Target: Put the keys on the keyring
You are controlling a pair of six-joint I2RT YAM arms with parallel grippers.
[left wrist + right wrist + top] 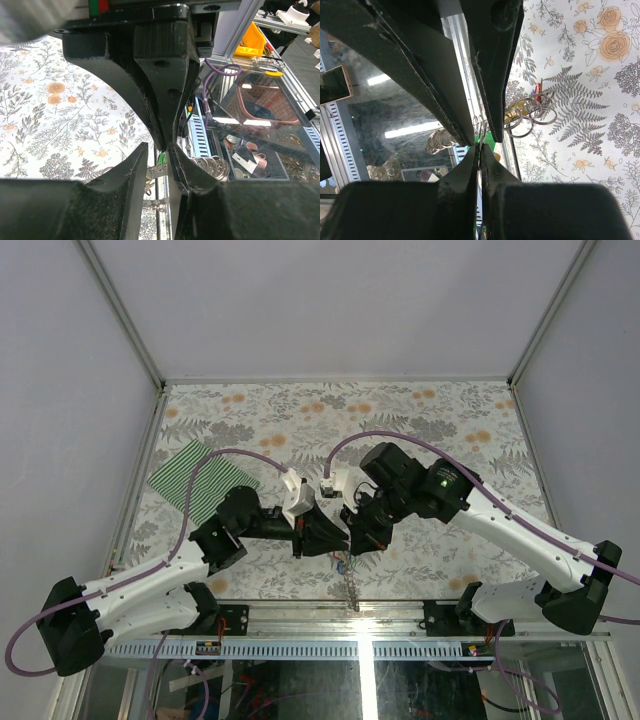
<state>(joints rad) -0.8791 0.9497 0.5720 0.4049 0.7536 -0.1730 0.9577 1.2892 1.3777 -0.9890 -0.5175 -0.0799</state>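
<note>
From above, the keyring (350,587) shows as a strand. Both wrist views show the right gripper (480,150) pressed together near the keys (517,105). Whether the left gripper (157,150) holds anything, I cannot tell.

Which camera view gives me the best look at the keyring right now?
Right wrist: the keyring shows as clear overlapping metal rings beside the jaws, with coloured keys among them. Left wrist shows a few rings, partly hidden behind the jaws. Top external shows only a tiny strand.
</note>
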